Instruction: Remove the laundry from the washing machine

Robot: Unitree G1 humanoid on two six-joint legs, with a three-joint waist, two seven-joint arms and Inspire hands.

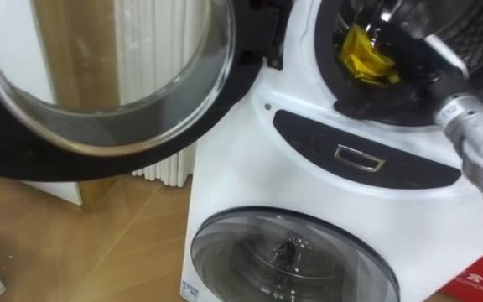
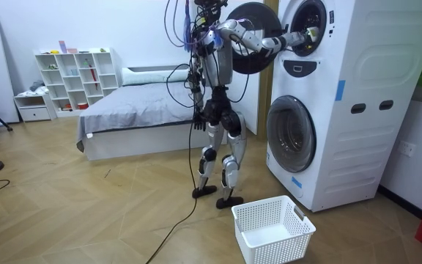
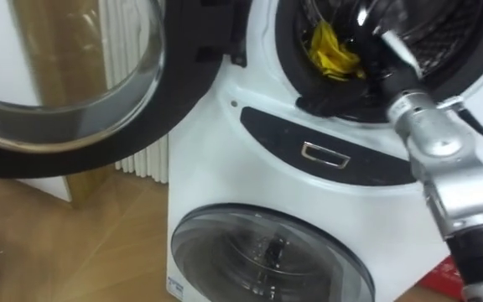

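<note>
- Washing machine (image 2: 357, 110): one tall white unit with two round ports, one above the other. The robot stands facing it on the wood floor, its right arm reaching into the upper port.
- Upper door (image 1: 99, 75): swung open to the robot's left; clear domed glass in a black ring.
- Lower door (image 1: 292, 256): closed; glass porthole in a grey ring, with ribbed metal behind it.
- Dark panel (image 1: 367, 151) between the two ports: smooth and rounded, carrying one chrome rectangular handle (image 1: 359, 157).
- Labels: one blue strip (image 2: 339, 89) on the cabinet edge and one small sticker (image 1: 189, 291) at the lower front corner; the print on both is illegible.
- Yellow garment (image 1: 366, 57): one crumpled piece, lying inside the upper drum just behind the rim.
- Right hand (image 3: 376, 33): dark and glossy, inside the drum mouth, just beside the yellow garment. Its grip cannot be told, and contact is not discernible.
- Basket (image 2: 273, 229): one white plastic lattice basket, rectangular, on the floor near the robot's feet.
</note>
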